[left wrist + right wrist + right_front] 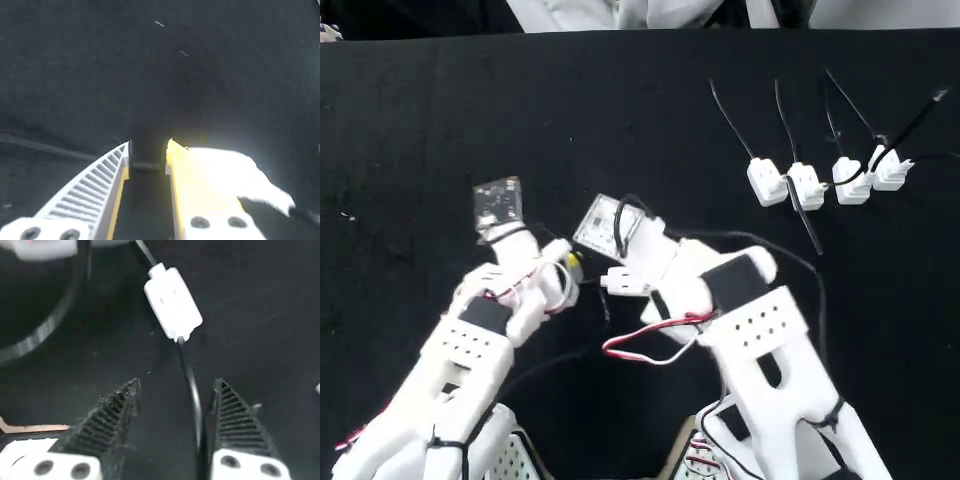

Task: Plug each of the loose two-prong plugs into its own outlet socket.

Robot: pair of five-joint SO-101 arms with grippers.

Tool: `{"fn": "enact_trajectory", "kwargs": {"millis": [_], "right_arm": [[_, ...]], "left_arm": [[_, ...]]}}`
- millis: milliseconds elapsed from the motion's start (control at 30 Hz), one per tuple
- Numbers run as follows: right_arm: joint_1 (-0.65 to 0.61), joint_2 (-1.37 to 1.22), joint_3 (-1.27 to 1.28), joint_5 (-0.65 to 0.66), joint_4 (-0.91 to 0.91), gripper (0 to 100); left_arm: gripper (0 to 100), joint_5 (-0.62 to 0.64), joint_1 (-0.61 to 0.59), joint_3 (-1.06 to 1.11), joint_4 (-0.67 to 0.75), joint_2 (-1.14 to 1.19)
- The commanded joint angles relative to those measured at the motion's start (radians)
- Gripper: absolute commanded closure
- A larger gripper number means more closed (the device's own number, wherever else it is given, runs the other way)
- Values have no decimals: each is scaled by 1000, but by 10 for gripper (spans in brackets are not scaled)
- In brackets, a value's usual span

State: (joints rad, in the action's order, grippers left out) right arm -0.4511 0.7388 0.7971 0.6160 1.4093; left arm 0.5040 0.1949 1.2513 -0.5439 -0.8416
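Note:
A white plug body [172,302] lies on the black table with a black cord [192,390] leaving each end. My right gripper [175,387] stands open just short of it, and the cord runs between its black fingers near one of them. From above, the same white plug [620,282] lies between the two arms' tips. My left gripper [147,147], with white and yellow fingers, is part open with nothing between them, and a cord lies on the table beyond. A row of white outlet sockets [807,185] with black cords lies at the back right.
Both arms meet left of the table's middle [570,265]. A loose black cord [802,215] lies below the socket row, and another cord [550,360] trails between the arm bases. The black table [440,110] runs far back and left.

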Motion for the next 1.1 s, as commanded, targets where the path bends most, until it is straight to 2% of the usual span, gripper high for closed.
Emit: {"fn": "enact_trajectory", "kwargs": {"millis": [0, 333, 500, 667, 833, 1067], "right_arm": [[-6, 27, 102, -8, -140, 784], [-9, 19, 16, 3, -193, 784], [-11, 19, 71, 129, -259, 783], [-12, 7, 91, 147, -296, 783], [-6, -157, 5, 157, -296, 783], [-8, -377, -136, 307, -245, 783]], "left_arm": [[870, 2, -61, -13, 17, -26], [870, 0, -64, -1, 17, -26], [870, 0, -64, 2, 9, -26], [870, 0, -12, 21, 15, -26], [870, 0, 4, 19, 15, -26], [870, 0, 5, 24, 15, -26]]}}
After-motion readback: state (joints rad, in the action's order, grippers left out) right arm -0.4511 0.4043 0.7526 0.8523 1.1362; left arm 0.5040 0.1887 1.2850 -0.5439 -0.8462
